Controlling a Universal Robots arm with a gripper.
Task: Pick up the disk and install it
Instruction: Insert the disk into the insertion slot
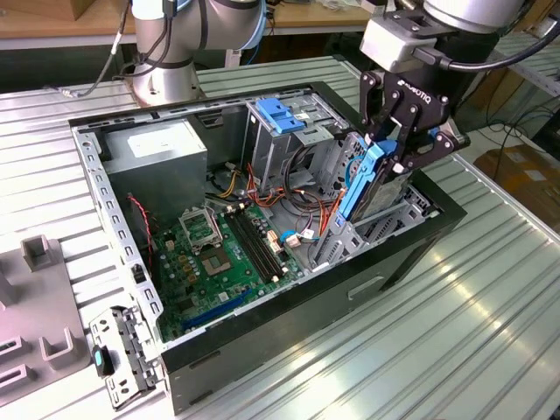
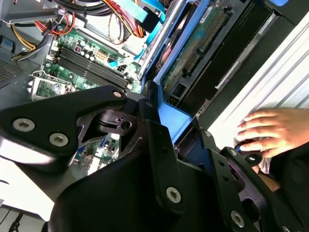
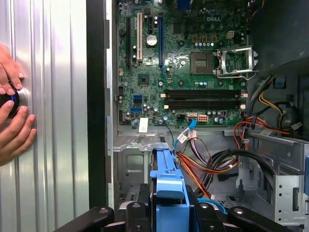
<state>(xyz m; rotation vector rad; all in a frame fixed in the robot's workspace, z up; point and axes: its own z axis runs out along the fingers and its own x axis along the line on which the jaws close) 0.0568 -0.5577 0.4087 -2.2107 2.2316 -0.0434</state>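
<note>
The disk [image 1: 374, 179], dark with blue side rails, stands on edge and tilted over the drive bay at the exterior view's right end of the open computer case [image 1: 289, 324]. My gripper [image 1: 398, 144] is shut on it from above, one finger on each flat side. In the second wrist view the disk [image 2: 195, 46] shows its green circuit board and a blue rail, with a finger [image 2: 157, 145] pressed against it. In the first wrist view the blue rail of the disk [image 3: 166, 181] sits between the fingers of the gripper [image 3: 169, 215], above the metal bay.
Inside the case lie a green motherboard [image 1: 219, 254], bundles of orange and black cables [image 1: 302, 188], a grey power supply [image 1: 162, 149] and a blue drive caddy [image 1: 280, 114]. A person's hand [image 3: 12, 116] rests on a knob on the ribbed table beside the case. Grey fixtures [image 1: 39, 315] stand at the exterior view's left.
</note>
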